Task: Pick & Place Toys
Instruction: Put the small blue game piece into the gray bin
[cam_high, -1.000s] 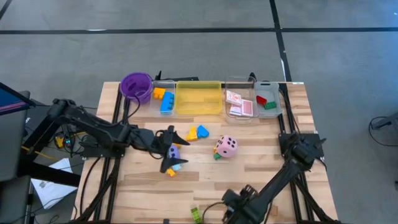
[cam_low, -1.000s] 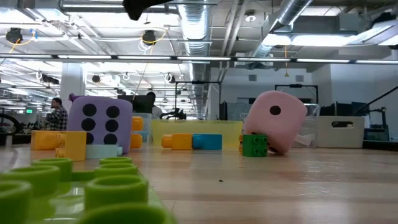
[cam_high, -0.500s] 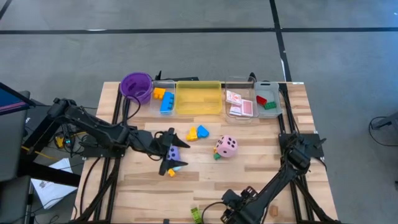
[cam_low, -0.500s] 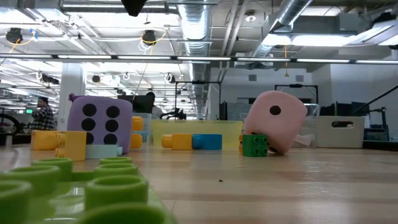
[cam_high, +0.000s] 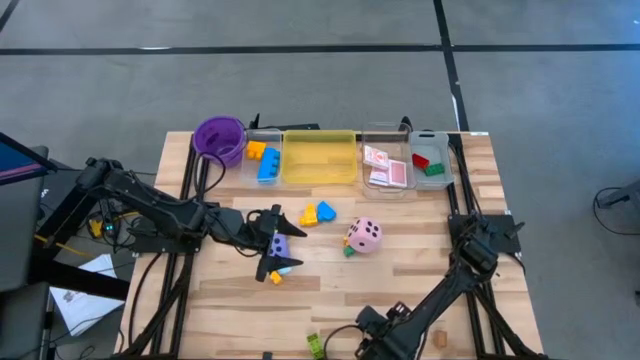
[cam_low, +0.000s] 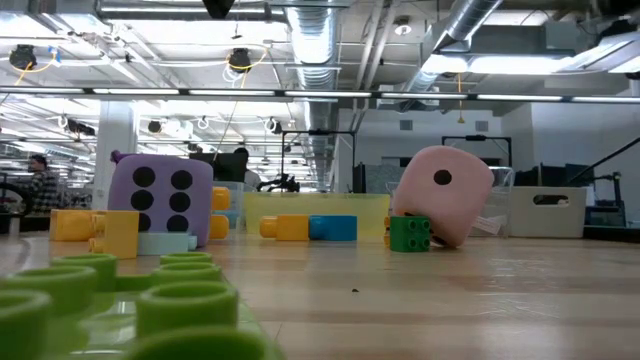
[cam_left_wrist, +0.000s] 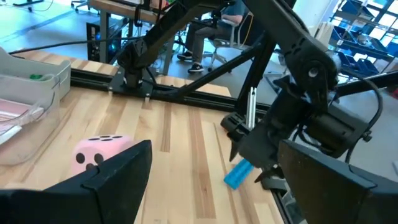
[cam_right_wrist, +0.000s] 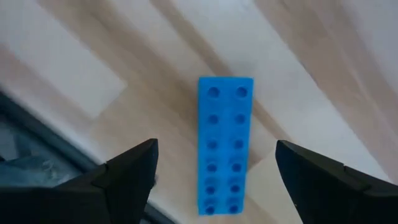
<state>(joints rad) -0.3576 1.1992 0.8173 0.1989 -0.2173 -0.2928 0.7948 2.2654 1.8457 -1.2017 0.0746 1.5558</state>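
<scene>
My left gripper (cam_high: 273, 243) is open and raised above the purple dotted die (cam_high: 281, 243), which stands on the table by a yellow and a pale blue block (cam_high: 277, 270). My right gripper (cam_high: 378, 335) is open near the table's near edge, above a long blue brick (cam_right_wrist: 225, 143) that lies flat on the wood; its fingers stand on either side of the brick without touching it. The brick also shows in the left wrist view (cam_left_wrist: 237, 174). A pink die (cam_high: 364, 236) leans on a small green block (cam_low: 410, 233). A yellow and a blue block (cam_high: 318, 212) lie mid-table.
Along the far edge stand a purple cup (cam_high: 219, 138), a clear tray with orange and blue blocks (cam_high: 262, 160), a yellow tray (cam_high: 320, 158), a clear tray with pink cards (cam_high: 386, 165) and one with red and green blocks (cam_high: 430, 162). A green brick (cam_high: 316, 345) lies at the near edge.
My left gripper has risen a little above the purple die. My right gripper has come down slightly. No toy has moved.
</scene>
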